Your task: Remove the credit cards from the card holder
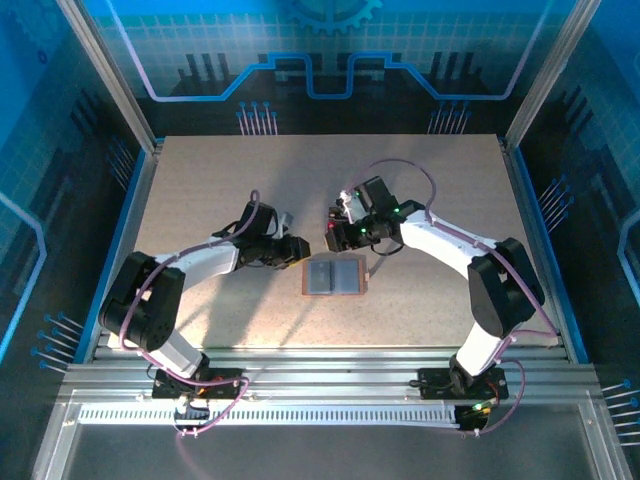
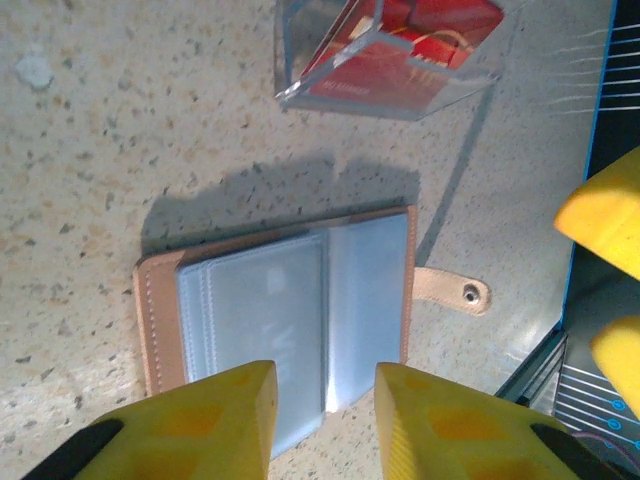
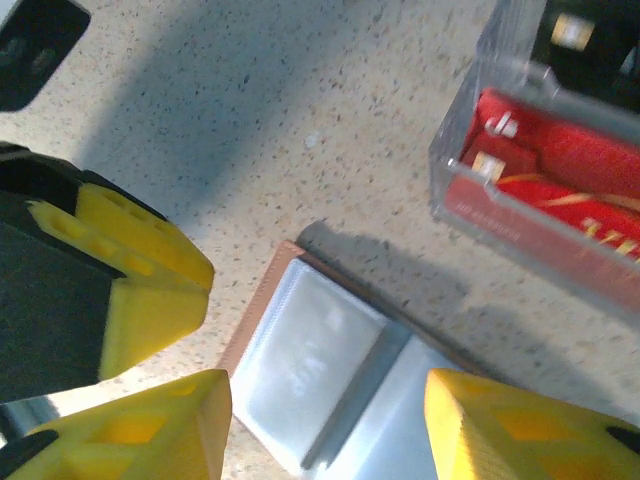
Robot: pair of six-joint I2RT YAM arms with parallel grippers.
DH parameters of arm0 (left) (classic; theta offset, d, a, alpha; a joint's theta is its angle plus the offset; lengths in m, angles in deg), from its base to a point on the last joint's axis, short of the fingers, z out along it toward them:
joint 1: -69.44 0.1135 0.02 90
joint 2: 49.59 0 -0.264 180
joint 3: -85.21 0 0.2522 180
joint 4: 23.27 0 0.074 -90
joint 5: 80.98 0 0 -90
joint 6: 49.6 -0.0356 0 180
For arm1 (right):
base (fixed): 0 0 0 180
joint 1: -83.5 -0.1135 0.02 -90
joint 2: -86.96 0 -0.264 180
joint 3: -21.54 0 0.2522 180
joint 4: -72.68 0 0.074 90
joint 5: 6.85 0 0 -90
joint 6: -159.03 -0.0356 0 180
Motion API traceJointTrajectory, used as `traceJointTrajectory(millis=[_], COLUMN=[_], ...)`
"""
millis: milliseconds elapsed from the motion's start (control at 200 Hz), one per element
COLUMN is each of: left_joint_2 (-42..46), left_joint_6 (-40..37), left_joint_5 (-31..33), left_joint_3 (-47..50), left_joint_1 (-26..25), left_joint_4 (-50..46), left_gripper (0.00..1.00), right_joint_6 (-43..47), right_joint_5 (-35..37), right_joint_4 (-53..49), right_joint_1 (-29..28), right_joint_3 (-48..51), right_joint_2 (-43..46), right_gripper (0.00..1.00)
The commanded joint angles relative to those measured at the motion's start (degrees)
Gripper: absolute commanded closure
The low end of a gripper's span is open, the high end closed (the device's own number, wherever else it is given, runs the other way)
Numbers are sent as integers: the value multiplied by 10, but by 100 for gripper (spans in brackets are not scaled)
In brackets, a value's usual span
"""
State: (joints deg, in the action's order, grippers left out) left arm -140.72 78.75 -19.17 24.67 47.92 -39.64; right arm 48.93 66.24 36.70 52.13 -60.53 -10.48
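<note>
Wallet [image 1: 334,277] lies open flat, pockets look empty.
Cards [image 2: 400,40] parked in tray [image 2: 290,45] at its 12 o'clock; left gripper [image 2: 325,420], right gripper [image 3: 325,430] both spread, holding nothing.

Card holder [image 1: 334,277] flat on the table [image 1: 220,170] — credit cards [image 2: 440,25] in a tray [image 2: 295,50] just behind it, seemingly.
</note>
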Motion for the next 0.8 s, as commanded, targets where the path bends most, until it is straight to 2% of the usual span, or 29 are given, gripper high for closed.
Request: traceJointTrajectory(millis=[0, 185, 270, 395, 530, 655, 795], left_joint_2=[-8, -25, -32, -37, -40, -40, -38], left_joint_6=[18, 23, 25, 43, 63, 66, 60], left_joint_5=[-14, -26, -21, -13, -6, 6, 20], left_joint_3=[23, 35, 33, 43, 54, 53, 54], left_joint_1=[-3, -3, -3, -6, -12, -17, -18], left_joint_4=[25, 28, 19, 26, 41, 31, 10], left_gripper=[71, 75, 75, 77, 83, 92, 95], right_joint_6=[-110, -202, -239, -266, -277, -264, -253], right_joint_5=[-54, -106, -103, -136, -162, -161, -153], right_joint_4=[56, 115, 103, 119, 163, 143, 117], right_joint_1=[-13, -17, -18, -19, -22, -22, -22], right_joint_3=[29, 72, 76, 80, 92, 81, 74], right_joint_2=[11, -9, -23, -49, -64, -80, -90], right_gripper=[47, 55, 55, 57, 59, 61, 65])
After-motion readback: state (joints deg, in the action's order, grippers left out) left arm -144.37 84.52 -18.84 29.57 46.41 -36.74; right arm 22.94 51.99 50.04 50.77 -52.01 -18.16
